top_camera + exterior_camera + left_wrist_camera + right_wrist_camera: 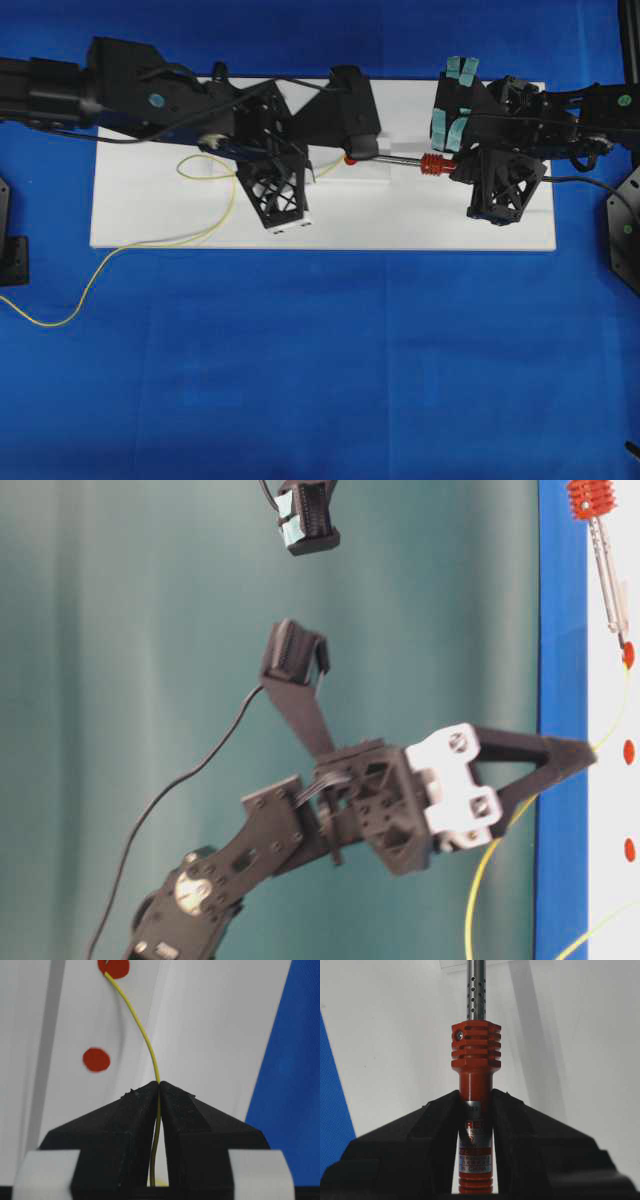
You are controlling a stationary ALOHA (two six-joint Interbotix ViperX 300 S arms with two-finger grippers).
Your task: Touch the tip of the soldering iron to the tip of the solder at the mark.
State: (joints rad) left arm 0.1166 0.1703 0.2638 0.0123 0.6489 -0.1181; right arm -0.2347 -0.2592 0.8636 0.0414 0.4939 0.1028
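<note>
Red-handled soldering iron (475,1110) lies level; thin yellow solder (145,1040) reaches red mark (114,967).

Solder (205,235): trailing left off the board (150,200)
Soldering iron (415,163): lying right of the solder, over the board

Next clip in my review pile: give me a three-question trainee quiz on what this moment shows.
1. True or false: the left end effector is shut on the thin yellow solder wire.
2. What does the right end effector hold? A) a coil of wire B) the red-orange ribbed soldering iron with the silver shaft C) nothing
3. Fill in: in the left wrist view, the wire's free end lies at the upper red ____ on the white board.

Key: 1 true; 2 B; 3 dot.
</note>
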